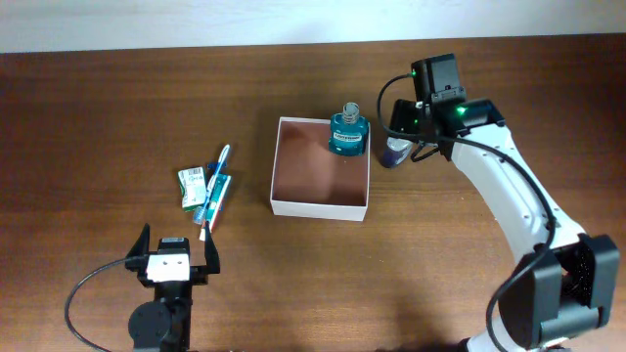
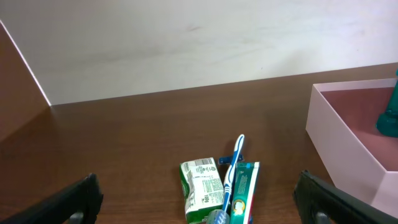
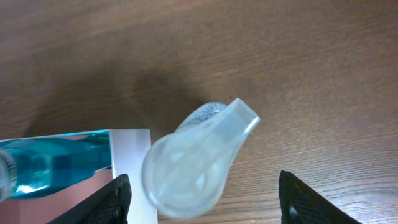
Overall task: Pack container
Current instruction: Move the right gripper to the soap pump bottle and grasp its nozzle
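Observation:
The container (image 1: 318,207) is a square shallow box with white walls and a reddish-brown inside, at the table's middle. A teal bottle (image 1: 347,131) stands upright in its far right corner. A purple and white plastic bottle (image 1: 395,153) stands on the table just outside the container's right wall. My right gripper (image 1: 404,137) is open above it. In the right wrist view the purple and white bottle (image 3: 193,158) sits between the open fingers (image 3: 211,205), beside the white wall (image 3: 130,149). My left gripper (image 1: 176,256) is open and empty near the front edge.
A green box (image 1: 193,186), a blue and white toothbrush (image 1: 216,176) and a teal toothpaste box (image 1: 217,198) lie together left of the container. They show in the left wrist view: box (image 2: 200,190), toothbrush (image 2: 234,163), toothpaste (image 2: 245,190), ahead of the open fingers (image 2: 199,214).

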